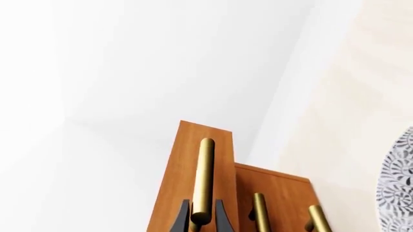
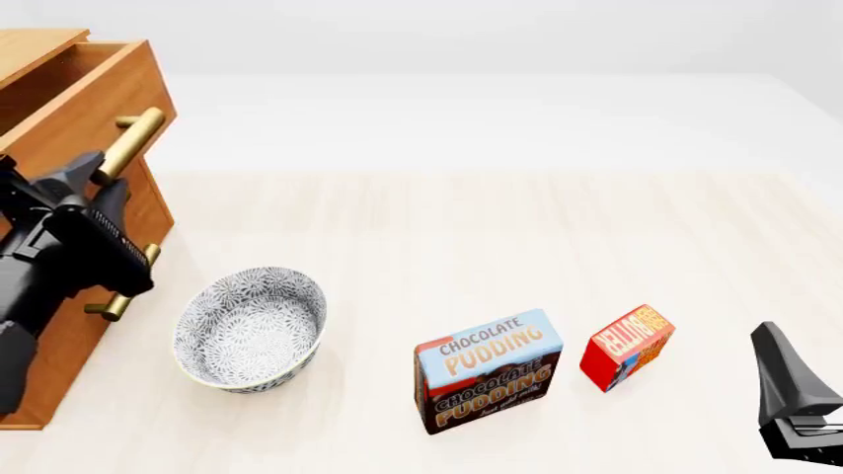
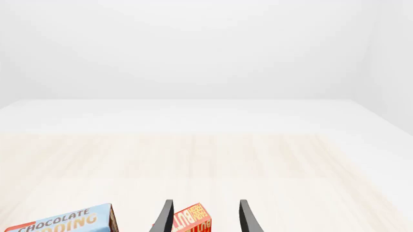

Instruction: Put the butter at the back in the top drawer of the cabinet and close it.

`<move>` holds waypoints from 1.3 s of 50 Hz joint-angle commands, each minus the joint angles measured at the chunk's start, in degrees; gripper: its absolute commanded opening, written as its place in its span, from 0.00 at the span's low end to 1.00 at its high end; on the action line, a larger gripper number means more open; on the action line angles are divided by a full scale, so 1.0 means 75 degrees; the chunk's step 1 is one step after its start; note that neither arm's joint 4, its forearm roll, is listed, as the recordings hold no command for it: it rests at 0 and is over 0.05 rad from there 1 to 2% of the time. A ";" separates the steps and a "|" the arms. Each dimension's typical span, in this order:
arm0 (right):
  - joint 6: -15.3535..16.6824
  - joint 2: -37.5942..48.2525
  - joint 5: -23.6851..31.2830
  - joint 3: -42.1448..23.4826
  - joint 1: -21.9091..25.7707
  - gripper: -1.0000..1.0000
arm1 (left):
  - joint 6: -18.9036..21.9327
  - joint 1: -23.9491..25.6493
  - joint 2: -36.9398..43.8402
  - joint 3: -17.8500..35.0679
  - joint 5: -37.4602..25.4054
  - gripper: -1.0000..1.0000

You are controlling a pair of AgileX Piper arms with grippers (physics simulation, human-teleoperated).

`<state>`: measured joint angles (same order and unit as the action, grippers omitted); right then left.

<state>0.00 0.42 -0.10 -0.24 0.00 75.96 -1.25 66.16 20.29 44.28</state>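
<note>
Tabletop scene: left end effector [image 1: 202, 218] grasps top drawer [image 2: 79, 94] handle [image 1: 204, 179]; right end effector [image 3: 202, 220] released.

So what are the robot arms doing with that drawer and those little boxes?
The left end effector is closed around the brass handle of the top drawer, which is pulled out of the wooden cabinet. The right end effector is open, with the small red butter box showing between its fingers, not gripped. The butter stands on the table beside a chocolate pudding box, with a patterned bowl near the cabinet.
</note>
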 commanded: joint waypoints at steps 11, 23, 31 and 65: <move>0.0000 0.0000 0.0000 0.0000 0.0000 1.00 | 0.0058 0.0517 0.0566 -0.0590 -0.0200 0.00; 0.0000 0.0000 0.0000 0.0000 0.0000 1.00 | 0.0088 0.0561 0.0454 -0.0518 -0.0404 0.00; 0.0000 0.0000 0.0000 0.0000 0.0000 1.00 | 0.0068 0.0542 0.0547 -0.0624 -0.0196 1.00; 0.0000 0.0000 0.0000 0.0000 0.0000 1.00 | -0.0101 0.0327 -0.0545 -0.0441 -0.1144 1.00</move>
<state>0.00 0.42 -0.10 -0.24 0.00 75.65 1.27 64.54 19.01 40.53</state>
